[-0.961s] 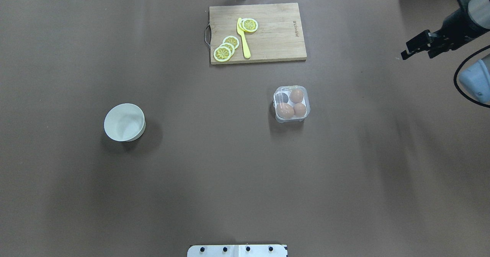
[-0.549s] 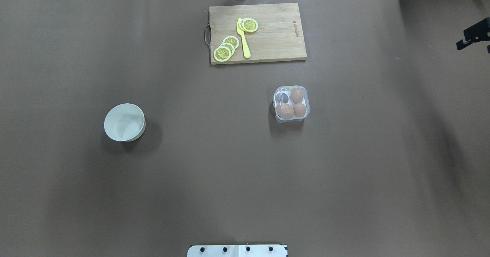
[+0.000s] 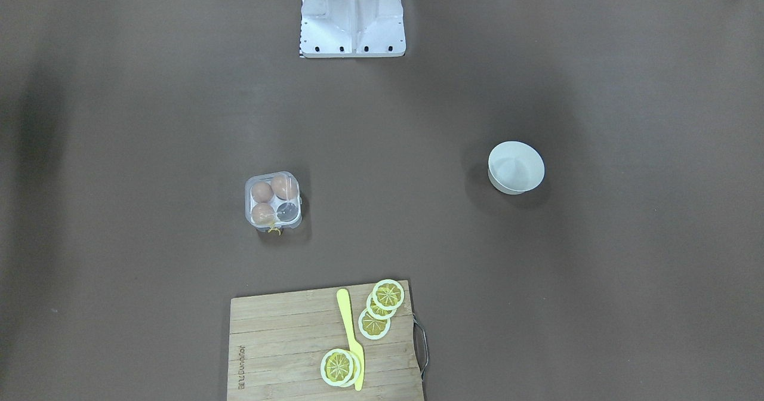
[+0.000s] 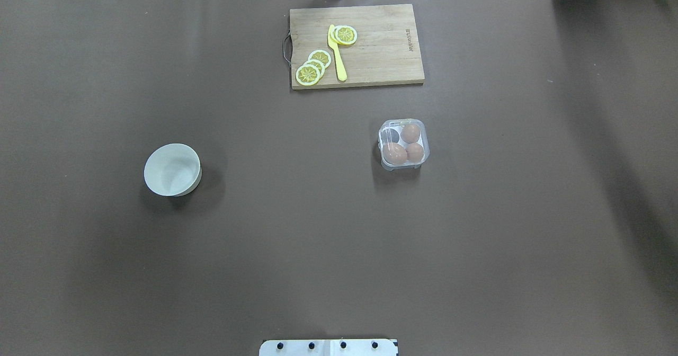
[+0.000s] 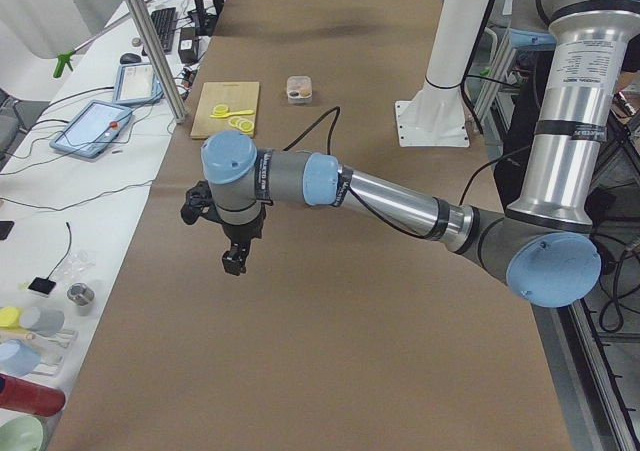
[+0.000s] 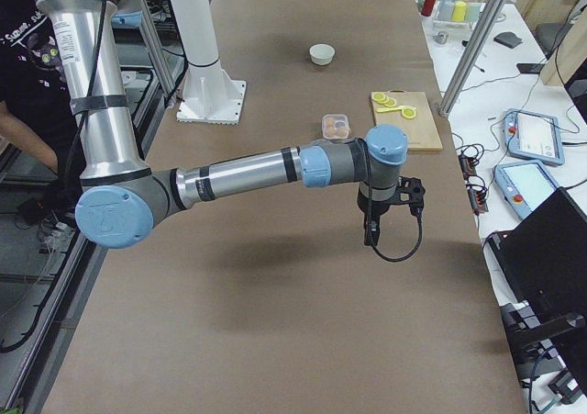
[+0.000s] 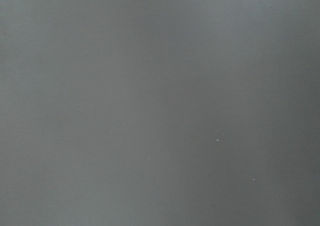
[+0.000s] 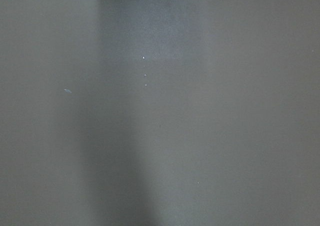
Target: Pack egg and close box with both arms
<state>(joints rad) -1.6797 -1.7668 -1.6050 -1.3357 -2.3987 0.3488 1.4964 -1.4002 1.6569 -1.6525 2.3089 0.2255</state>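
Note:
The clear four-cup box [image 4: 403,144] stands right of the table's middle, its lid down over the tray. It holds three brown eggs, and the paler, longer egg [image 4: 394,153] is in the near-left cup. The far-left cup is empty. The box [image 3: 273,201] and egg [image 3: 284,186] also show in the front-facing view, with the yellow string [image 3: 273,230] at a corner. My left gripper [image 5: 232,261] hangs over bare table far to the left. My right gripper [image 6: 371,235] hangs far to the right. I cannot tell whether either is open or shut. Both wrist views show only table.
A white bowl [image 4: 159,157] stands on the left half of the table. A wooden cutting board [image 4: 381,43] with lemon slices [image 4: 313,67] and a yellow knife [image 4: 337,54] lies at the far edge. The robot's base plate [image 4: 328,347] is at the near edge.
My right gripper has moved right and out of the overhead view. The box, eggs and bowl have not moved.

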